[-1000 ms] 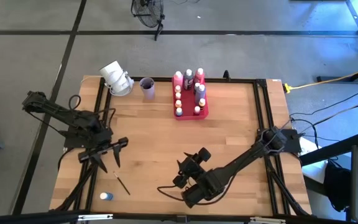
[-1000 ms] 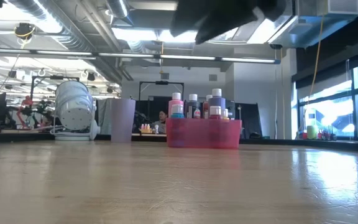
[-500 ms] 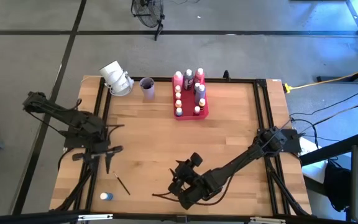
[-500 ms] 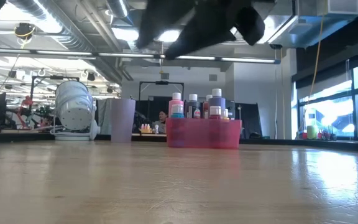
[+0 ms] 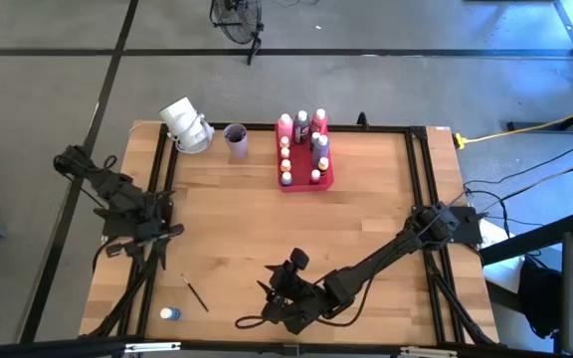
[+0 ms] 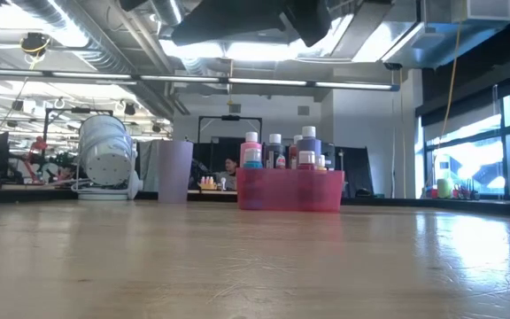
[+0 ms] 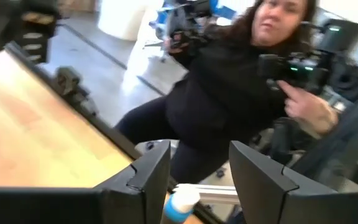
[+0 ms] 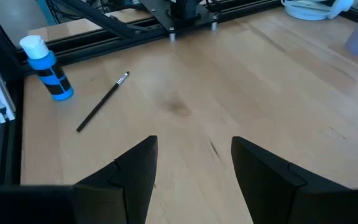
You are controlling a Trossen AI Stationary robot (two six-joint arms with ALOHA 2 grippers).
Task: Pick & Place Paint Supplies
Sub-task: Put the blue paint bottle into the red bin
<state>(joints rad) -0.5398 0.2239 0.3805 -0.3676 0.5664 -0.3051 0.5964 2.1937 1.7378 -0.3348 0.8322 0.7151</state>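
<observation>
1. Hovering well above the worktop [image 5: 366, 219], the right hand [image 8: 191, 165] is spread and empty, facing a loose paintbrush [image 8: 102, 101] and blue bottle [image 8: 46, 60].
2. At the left edge, the left hand [image 7: 197, 165] also stands spread, holding nothing.

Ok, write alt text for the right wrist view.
A thin dark paintbrush and an upright blue paint bottle with a white cap sit apart on the wooden table, ahead of the right gripper, whose two dark fingers stand open and empty. A black frame rail runs behind them.
</observation>
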